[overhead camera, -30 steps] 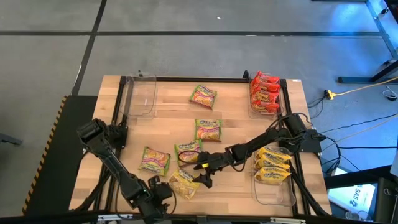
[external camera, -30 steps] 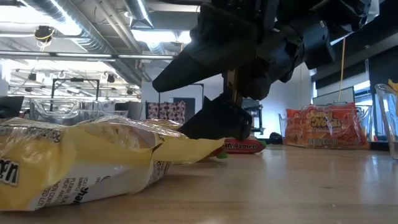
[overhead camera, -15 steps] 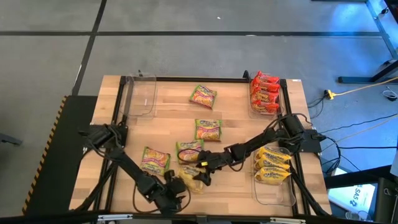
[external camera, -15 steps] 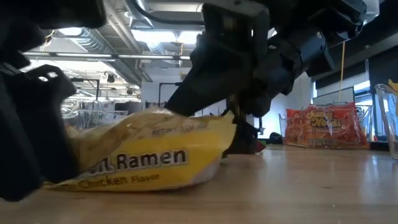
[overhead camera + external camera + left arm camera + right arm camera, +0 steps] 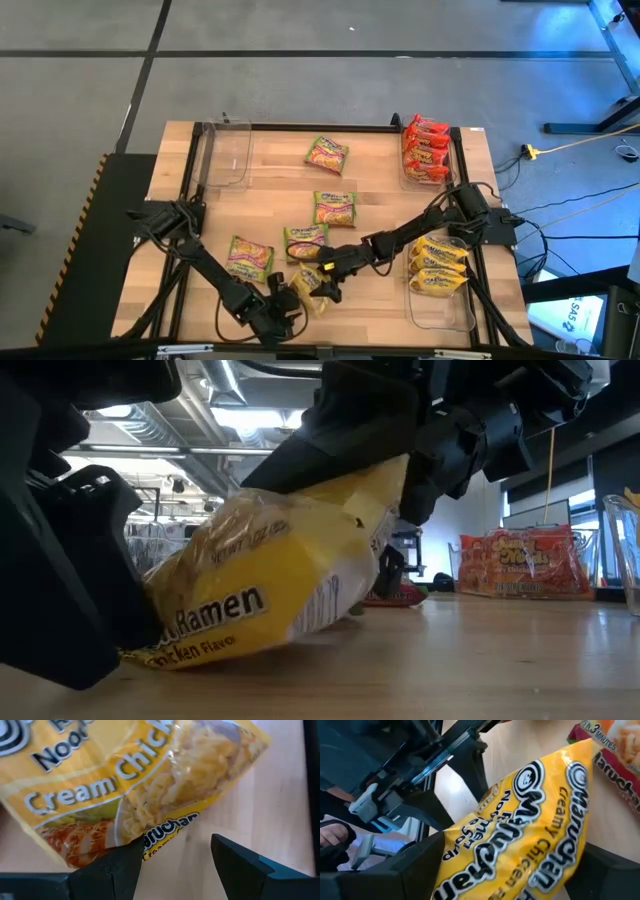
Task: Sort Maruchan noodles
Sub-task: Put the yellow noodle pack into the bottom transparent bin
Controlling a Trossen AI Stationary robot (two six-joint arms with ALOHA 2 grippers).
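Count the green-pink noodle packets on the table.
4, all loose on the wood: one far centre, one mid-table, one beside the right arm, one near left. None in bins; none seem hidden.

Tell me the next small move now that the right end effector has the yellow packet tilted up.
Probably lift it clear with the right end effector: the yellow packet sits between its fingers, one end raised, the other near the table. The left end effector, fingers open, is close beside it, so rise before swinging toward the bin with yellow packets.
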